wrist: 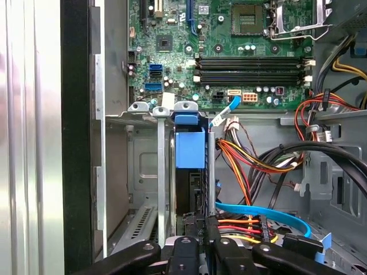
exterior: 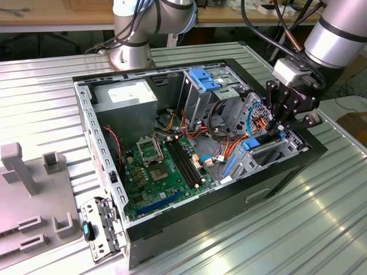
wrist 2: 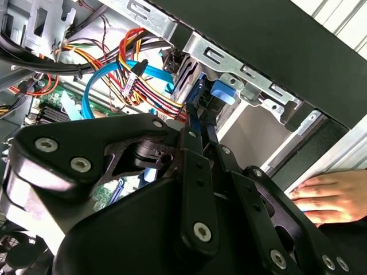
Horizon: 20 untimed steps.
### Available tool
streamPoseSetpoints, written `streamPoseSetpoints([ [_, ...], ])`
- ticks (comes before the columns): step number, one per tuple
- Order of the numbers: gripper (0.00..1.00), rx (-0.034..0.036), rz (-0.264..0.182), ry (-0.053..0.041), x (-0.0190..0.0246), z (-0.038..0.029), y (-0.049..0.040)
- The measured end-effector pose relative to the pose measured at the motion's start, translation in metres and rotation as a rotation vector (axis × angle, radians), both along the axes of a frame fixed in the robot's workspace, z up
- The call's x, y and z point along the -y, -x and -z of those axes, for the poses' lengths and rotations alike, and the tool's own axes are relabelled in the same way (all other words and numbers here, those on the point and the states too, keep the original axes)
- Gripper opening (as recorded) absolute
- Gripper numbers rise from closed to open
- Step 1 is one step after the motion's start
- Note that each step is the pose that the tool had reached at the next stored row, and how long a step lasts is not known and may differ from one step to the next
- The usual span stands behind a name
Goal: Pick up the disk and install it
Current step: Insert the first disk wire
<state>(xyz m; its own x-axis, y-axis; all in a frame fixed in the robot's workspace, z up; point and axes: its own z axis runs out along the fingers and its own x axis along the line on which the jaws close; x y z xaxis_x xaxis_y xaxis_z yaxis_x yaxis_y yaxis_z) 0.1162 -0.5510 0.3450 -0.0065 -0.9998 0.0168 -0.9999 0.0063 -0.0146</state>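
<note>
Exterior view: gripper (exterior: 282,127) reaches into the open computer case (exterior: 109,172) at the exterior view's right, over the drive cage (exterior: 274,150), jaws clenched on the disk (exterior: 250,142), whose blue carrier end pokes out of the cage. Second wrist view: the black fingers (wrist 2: 198,172) pinch the thin blue edge of the disk (wrist 2: 198,94) standing on edge beside the orange and yellow cables (wrist 2: 146,74); a person's hand (wrist 2: 332,197) rests just outside the case wall. First wrist view: the disk (wrist: 190,146) sits upright in the cage slot, below the green motherboard (wrist: 229,51), fingertips clamped at its near end.
</note>
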Motion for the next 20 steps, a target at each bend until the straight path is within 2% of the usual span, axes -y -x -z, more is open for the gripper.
streamPoseSetpoints([
  [14, 0.18, 0.0000, 0.000, -0.0006, 0.0000, 0.0050, 0.0000],
  [15, 0.24, 0.0000, 0.000, -0.0003, 0.0000, 0.0021, 0.0000],
  [18, 0.24, 0.0000, 0.000, -0.0004, 0.0000, -0.0079, 0.0000],
  [20, 0.11, 0.0000, 0.000, -0.0002, 0.0000, -0.0083, 0.0000],
])
